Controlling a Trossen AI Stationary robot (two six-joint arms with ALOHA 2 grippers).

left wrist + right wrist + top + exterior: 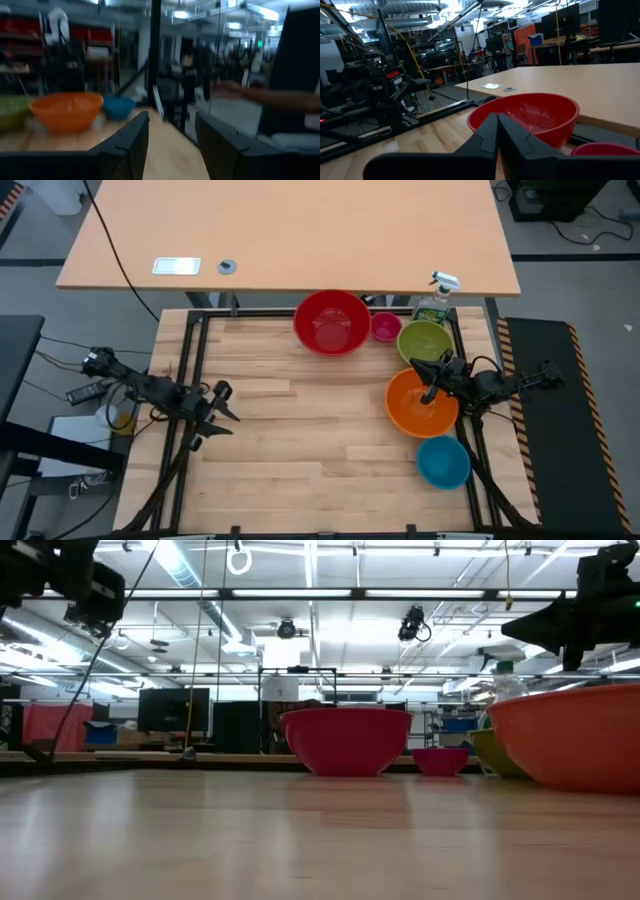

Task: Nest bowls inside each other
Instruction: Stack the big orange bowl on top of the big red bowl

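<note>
Five bowls stand upright on their bases along the wooden table's far and right sides: red (332, 322), pink (385, 327), lime green (425, 343), orange (422, 405) and blue (443, 461). None sits inside another. My right gripper (428, 380) hangs shut in the air over the orange bowl's far rim; its wrist view looks past the shut fingers (497, 122) at the red bowl (530, 117). My left gripper (228, 405) stands open above the table's left part, nothing between its fingers (172, 145), facing the orange bowl (65, 111) and the blue bowl (118, 106).
A green spray bottle (436, 300) stands at the far right corner behind the lime green bowl. A black frame (190, 360) rims the table. Beyond the far edge lies a tan desk (290, 230). Bare wood (310, 430) lies between the arms.
</note>
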